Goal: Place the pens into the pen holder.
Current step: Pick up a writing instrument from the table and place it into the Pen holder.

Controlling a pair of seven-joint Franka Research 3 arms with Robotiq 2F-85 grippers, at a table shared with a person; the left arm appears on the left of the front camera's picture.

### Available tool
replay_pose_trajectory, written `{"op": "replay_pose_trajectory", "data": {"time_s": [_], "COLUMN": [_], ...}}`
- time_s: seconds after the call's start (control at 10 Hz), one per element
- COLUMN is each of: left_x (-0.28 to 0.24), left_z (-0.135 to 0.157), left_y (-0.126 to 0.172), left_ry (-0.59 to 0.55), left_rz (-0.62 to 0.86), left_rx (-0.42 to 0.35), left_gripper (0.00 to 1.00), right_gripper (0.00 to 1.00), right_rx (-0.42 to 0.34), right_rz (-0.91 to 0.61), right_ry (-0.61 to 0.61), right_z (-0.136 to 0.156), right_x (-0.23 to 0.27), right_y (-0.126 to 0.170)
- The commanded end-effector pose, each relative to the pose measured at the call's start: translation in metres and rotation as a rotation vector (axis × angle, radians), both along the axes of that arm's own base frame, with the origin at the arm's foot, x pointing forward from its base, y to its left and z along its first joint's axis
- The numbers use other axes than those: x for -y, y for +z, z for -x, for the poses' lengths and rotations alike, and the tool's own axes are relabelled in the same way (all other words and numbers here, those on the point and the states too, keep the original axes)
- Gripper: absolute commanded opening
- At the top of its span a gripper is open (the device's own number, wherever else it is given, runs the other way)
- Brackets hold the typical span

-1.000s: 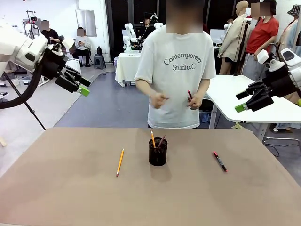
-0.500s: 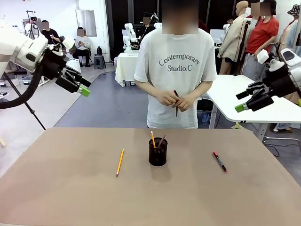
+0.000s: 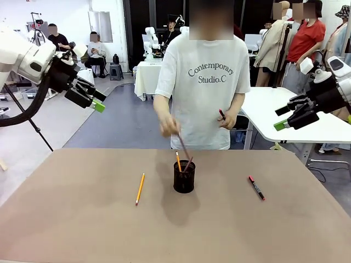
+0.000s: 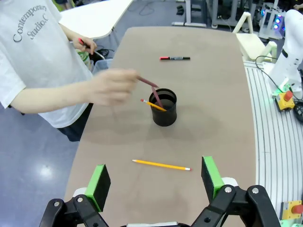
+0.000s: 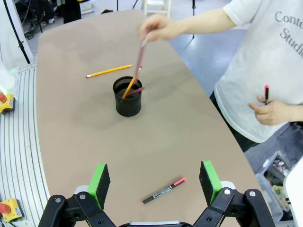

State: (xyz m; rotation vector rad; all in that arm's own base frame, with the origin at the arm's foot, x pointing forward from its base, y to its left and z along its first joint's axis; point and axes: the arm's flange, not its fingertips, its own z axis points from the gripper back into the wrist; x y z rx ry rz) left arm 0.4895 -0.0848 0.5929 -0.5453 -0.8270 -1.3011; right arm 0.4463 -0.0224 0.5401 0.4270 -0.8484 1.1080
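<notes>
Brown tabletop (image 3: 82,230), near to far.
- Yellow pencil (image 3: 140,189): flat, left of centre.
- Black pen with red ends (image 3: 256,187): flat, right side.
- Pen holder (image 3: 184,178): mid-table, upright, two pens leaning inside.
- Person's right hand (image 3: 169,127): pinching reddish-brown pen (image 3: 184,147), tip at the rim.
- Person's left hand (image 3: 227,118): closed round pink-red pen (image 3: 221,114).
- Left gripper (image 3: 97,100), right gripper (image 3: 279,118): raised, spread wide, empty.

Risk: the slanted pen may snag the leaning ones or tip the cup.

The front camera is looking across the table (image 3: 66,219) toward the person (image 3: 205,82), while both wrist cameras are looking down from high at opposite ends, all three sharing the pen holder (image 3: 184,178) mid-table.
</notes>
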Motion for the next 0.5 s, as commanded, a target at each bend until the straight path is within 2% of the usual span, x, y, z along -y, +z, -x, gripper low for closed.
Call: {"op": "replay_pose_trajectory", "data": {"time_s": [0.0, 0.4], "left_x": [0.0001, 0.0001], "left_z": [0.0004, 0.0004], "left_y": [0.0005, 0.0005], "left_ry": [0.001, 0.001], "left_rz": [-0.006, -0.006], "left_rx": [0.002, 0.002], "left_gripper": [1.0, 1.0], "right_gripper": [1.0, 1.0], "right_rx": [0.002, 0.002], "right_rz": [-0.009, -0.009], "right_ry": [0.002, 0.002], "right_z": [-0.0003, -0.0003], "right_x": [-0.0016, -0.0016], "right_y": [0.0025, 0.0025]}}
